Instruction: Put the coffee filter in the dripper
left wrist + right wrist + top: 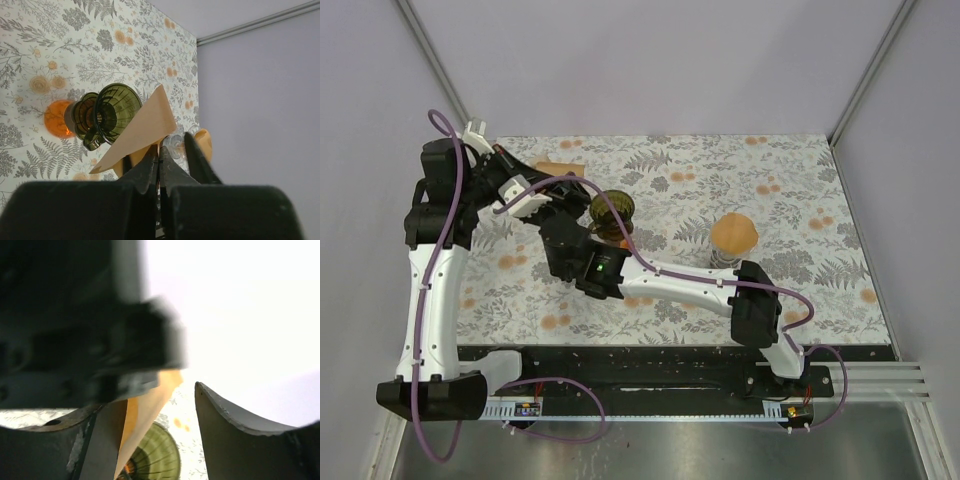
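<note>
The dark olive-green dripper (612, 207) stands on an orange base left of the mat's middle. It also shows in the left wrist view (112, 112) and in the right wrist view (159, 459). My left gripper (161, 150) is shut on the lower edge of a tan paper coffee filter (144, 128) and holds it in the air just beside the dripper's rim. In the top view the left gripper (551, 178) is just left of the dripper. My right gripper (155, 401) is open, and the filter (145, 412) hangs between its fingers, close to the left one.
A stack of tan filters (733, 234) sits on a clear glass right of the dripper. In the top view the held filter (560, 167) shows at the mat's back left. The right arm (680, 285) stretches across the front of the floral mat (790, 200). Walls close the sides and back.
</note>
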